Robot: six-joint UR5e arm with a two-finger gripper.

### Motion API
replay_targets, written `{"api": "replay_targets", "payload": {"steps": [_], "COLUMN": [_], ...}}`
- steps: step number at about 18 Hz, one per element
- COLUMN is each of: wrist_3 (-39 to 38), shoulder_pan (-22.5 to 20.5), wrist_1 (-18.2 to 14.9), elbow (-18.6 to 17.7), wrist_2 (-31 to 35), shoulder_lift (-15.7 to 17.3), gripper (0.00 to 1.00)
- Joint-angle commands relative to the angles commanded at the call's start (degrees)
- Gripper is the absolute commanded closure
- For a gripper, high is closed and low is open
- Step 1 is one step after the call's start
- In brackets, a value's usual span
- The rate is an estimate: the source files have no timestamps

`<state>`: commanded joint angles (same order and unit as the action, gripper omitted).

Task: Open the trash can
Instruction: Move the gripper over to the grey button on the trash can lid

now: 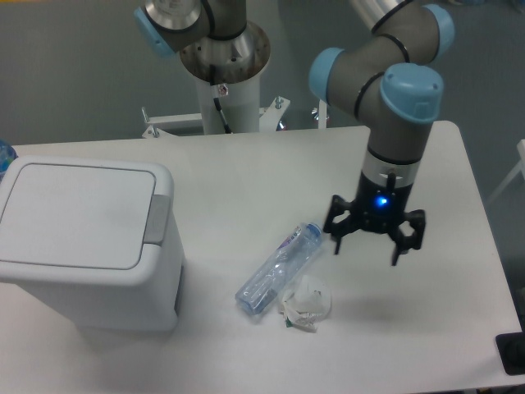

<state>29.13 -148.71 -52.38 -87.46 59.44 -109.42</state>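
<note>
Gripper [366, 249] spread, above table, well apart from trash can [86, 243]

trash can [86, 242] left; bottle [279, 268] centre; hand [375, 235] right.

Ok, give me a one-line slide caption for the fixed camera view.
Open claw hovers right of the bottle and crumpled wrapper; the bin sits closed at the table's left.

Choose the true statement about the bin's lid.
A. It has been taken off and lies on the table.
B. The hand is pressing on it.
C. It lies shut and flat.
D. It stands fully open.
C: the lid lies flat and shut on the bin, and the hand hangs open, far to its right, above the table.
</note>
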Motion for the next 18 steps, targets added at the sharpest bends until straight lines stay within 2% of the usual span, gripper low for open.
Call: {"api": "replay_targets", "payload": {"steps": [3,5,9,12,16,18], "wrist_3": [-7.8,-9.4,-11.6,-13.1,-11.8,-11.1], "shoulder_pan": [1.1,2.0,6.7,10.3,11.4,11.5], "wrist_1": [0.0,0.0,-0.4,-0.4,0.6,0.7], "elbow": [2.8,2.6,1.5,1.0,-5.2,-5.4], "wrist_2": [-5.0,-5.4,-5.1,-4.6,-4.3,-4.1], "shoulder_lift": [0.4,2.7,7.5,9.5,13.0,12.8], "gripper": [0.00,0.00,0.00,0.00,0.00,0.00]}}
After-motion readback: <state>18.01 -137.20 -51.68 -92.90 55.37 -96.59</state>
